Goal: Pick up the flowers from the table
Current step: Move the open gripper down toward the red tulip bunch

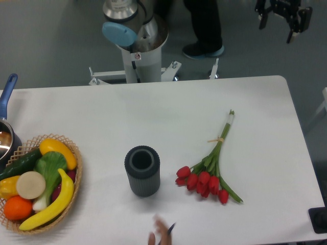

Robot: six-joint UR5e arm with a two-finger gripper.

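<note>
The flowers (pixel 209 173) are a small bunch of red tulips lying flat on the white table (pixel 153 112), right of centre. The red heads (pixel 200 184) point to the front and the green stems (pixel 223 137) run back and to the right, tied by a thin pale band. My gripper (pixel 284 19) is a dark shape at the top right, beyond the table's far edge and well away from the flowers. Its fingers look spread apart and hold nothing.
A dark grey ribbed vase (pixel 142 170) stands upright just left of the tulip heads. A wicker basket (pixel 75 176) of fruit and vegetables sits at the front left, with a blue-handled pot (pixel 6 133) behind it. A person's hand (pixel 160 232) reaches in at the front edge. The robot base (pixel 137 41) stands behind the table.
</note>
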